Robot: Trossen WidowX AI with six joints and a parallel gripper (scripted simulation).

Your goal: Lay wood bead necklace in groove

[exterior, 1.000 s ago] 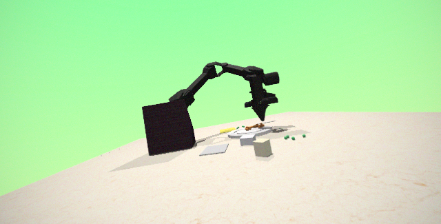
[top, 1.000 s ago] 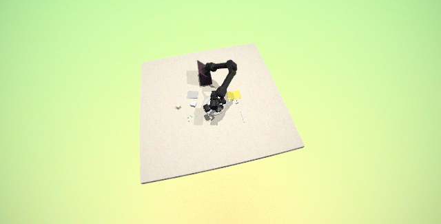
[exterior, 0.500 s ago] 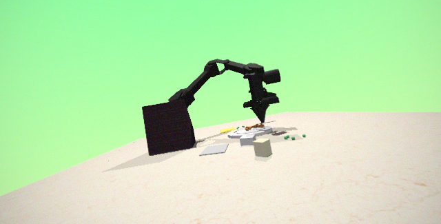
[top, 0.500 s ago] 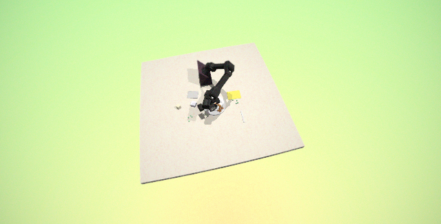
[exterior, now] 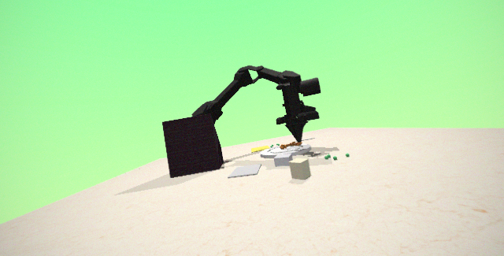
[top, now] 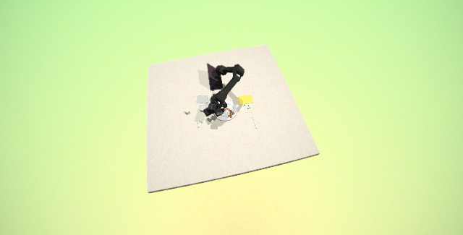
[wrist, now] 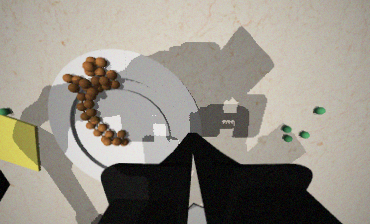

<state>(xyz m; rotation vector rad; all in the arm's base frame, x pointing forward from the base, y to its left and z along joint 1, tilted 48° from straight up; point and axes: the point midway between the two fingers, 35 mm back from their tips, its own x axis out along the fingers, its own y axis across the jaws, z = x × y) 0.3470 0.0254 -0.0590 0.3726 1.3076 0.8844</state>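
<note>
The brown wood bead necklace (top: 231,113) (exterior: 284,146) (wrist: 88,104) lies on the white round bead board (exterior: 268,153) (wrist: 61,107). In the wrist view its beads are bunched and overlapping at the upper left of the board, and a doubled strand runs down to the lower middle, across the inside of the ring groove. Much of the groove shows without beads, at the left and right. My gripper (exterior: 299,142) (wrist: 192,136) is shut with nothing between the fingertips. It points down above the board's edge, away from the necklace. In the top view the arm hides part of the board.
A yellow slab (top: 246,99) (wrist: 11,142) lies beside the board. Small green beads (exterior: 335,157) (wrist: 304,134) lie on both sides. A grey block (exterior: 283,160), a flat grey plate (top: 202,99) (exterior: 245,170) and a beige cube (top: 187,112) (exterior: 300,168) stand nearby.
</note>
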